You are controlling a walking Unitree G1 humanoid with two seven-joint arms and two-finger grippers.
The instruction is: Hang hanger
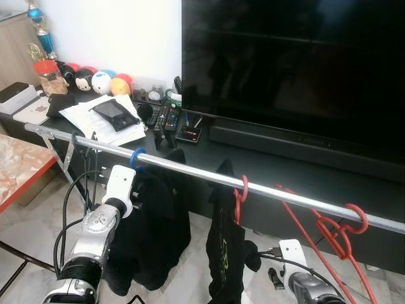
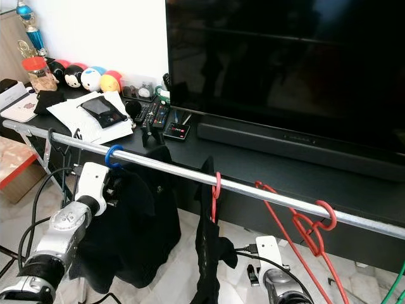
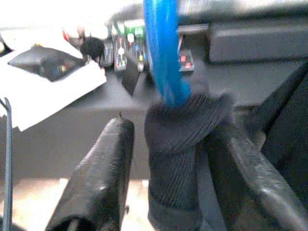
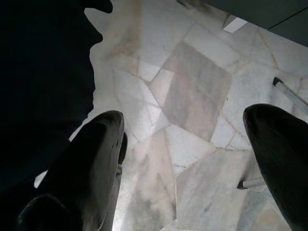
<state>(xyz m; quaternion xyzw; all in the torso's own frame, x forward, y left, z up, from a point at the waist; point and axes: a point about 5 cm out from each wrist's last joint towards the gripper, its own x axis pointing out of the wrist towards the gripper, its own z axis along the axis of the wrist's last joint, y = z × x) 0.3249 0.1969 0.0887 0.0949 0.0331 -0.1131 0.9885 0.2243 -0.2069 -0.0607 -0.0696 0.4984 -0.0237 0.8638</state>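
A metal rail [image 1: 190, 170] runs across in front of me. On it hangs a blue hanger hook [image 1: 137, 158] carrying a black garment [image 1: 155, 221]. My left gripper [image 3: 173, 127] is raised just under that hook. Its fingers [image 3: 98, 173] stand open on either side of the garment's ribbed collar [image 3: 175, 159], with a gap showing on one side. Further right on the rail, a red hanger [image 1: 241, 192] holds another black garment [image 1: 224, 253]. A bare red hanger hangs near the right end. My right gripper [image 4: 187, 115] is low, open over the marble floor [image 4: 192, 96].
Behind the rail stands a black cabinet [image 1: 253, 158] with a large TV [image 1: 297, 63], a soundbar [image 1: 297, 142], remotes [image 1: 161, 117], papers [image 1: 101, 117] and round toys [image 1: 95, 79]. A marble-topped table [image 1: 19, 168] sits at the left. Cables [image 1: 69, 209] loop by my left arm.
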